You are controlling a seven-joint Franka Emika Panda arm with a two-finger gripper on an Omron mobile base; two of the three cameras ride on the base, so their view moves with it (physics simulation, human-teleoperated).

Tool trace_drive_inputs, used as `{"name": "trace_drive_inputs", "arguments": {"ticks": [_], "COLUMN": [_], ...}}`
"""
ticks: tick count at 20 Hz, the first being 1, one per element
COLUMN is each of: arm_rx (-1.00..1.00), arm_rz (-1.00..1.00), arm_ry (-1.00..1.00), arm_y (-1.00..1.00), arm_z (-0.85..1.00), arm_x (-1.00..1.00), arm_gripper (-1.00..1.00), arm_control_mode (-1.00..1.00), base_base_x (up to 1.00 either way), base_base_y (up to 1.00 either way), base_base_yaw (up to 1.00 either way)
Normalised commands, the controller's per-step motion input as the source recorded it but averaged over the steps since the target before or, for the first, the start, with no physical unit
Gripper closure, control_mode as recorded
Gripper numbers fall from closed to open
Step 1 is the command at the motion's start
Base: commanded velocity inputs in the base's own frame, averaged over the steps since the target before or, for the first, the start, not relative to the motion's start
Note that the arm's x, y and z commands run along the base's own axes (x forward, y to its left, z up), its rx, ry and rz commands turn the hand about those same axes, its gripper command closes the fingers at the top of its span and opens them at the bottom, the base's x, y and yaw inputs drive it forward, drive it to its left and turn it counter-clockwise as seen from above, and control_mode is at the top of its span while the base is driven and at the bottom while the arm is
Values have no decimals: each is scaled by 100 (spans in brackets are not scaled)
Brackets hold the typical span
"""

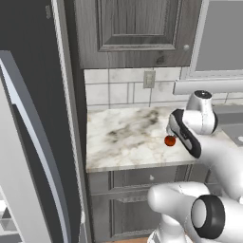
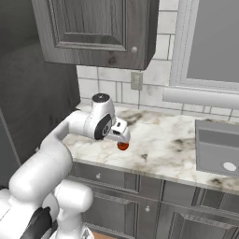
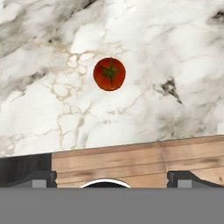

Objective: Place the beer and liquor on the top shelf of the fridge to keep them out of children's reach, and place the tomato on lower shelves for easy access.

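on the counter (image 3: 175, 52), tomato (image 3: 109, 74) under spread gripper (image 3: 112, 177).

A rendered home kitchen. A marble-patterned countertop (image 1: 128, 137) is running along a white tiled backsplash (image 1: 114, 90) bearing a wall outlet (image 1: 149, 79); grey wooden cabinets are hanging above (image 2: 93, 28) and sitting below (image 1: 137, 199). A dark-grey fridge (image 1: 33, 118) with a curved silver handle (image 1: 35, 142) is standing at left.
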Motion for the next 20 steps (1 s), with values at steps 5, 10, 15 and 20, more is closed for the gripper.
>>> {"name": "trace_drive_inputs", "arguments": {"ticks": [5, 10, 15, 20], "arm_rx": [0, 0, 0, 0], "arm_rz": [0, 0, 0, 0], "arm_ry": [2, 2, 1, 0], "arm_y": [0, -4, -9, -8], "arm_z": [-39, -35, -30, -27], "arm_x": [49, 46, 40, 27], "arm_gripper": [-100, -100, -100, -100], "arm_control_mode": [-100, -100, -100, -100], "base_base_x": [0, 0, 0, 0], "base_base_y": [0, 0, 0, 0], "base_base_yaw": [0, 0, 0, 0]}}
